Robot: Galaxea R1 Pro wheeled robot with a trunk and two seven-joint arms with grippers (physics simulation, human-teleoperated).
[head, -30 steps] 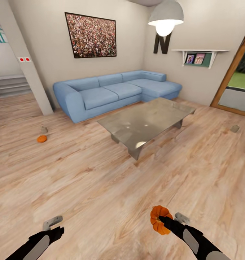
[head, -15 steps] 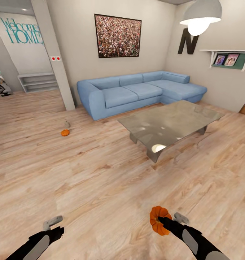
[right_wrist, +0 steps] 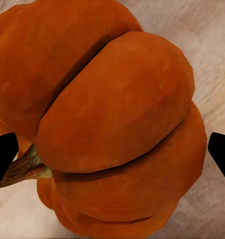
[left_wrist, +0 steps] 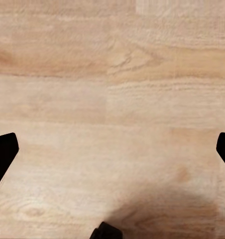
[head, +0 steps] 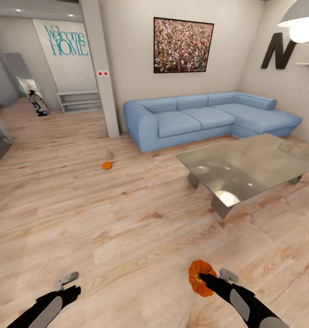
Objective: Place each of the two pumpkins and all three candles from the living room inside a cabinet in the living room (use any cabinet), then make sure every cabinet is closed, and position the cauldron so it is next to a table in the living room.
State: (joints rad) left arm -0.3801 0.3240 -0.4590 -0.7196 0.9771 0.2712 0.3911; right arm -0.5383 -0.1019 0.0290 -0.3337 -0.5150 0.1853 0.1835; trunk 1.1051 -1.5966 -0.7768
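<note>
Right gripper (head: 202, 279) is clamping one pumpkin (head: 199, 284) low in the head view, holding it above the wood floor (head: 127, 228). Through the right wrist camera the pumpkin (right_wrist: 112, 124) is bulging between the two dark fingertips (right_wrist: 3, 154), its stem pointing toward one of them. Left gripper (head: 68, 284) is hanging over bare floor with nothing in it; in the left wrist view its fingertips (left_wrist: 3, 154) are sitting wide apart at the frame edges, with plank flooring (left_wrist: 112, 99) between them.

Second pumpkin (head: 107, 166) is lying on the floor well ahead, left of the blue sofa (head: 204, 118) and in front of a white pillar (head: 102, 77). One candle (head: 109, 155) is standing just beside it on the far side; whether the two are touching cannot be told. Glass coffee table (head: 254, 168) is standing in front of the sofa, to the right. A framed picture (head: 183, 45) is hanging on the wall above the sofa, and "Welcome HOME" lettering (head: 65, 40) is showing on the far left wall.
</note>
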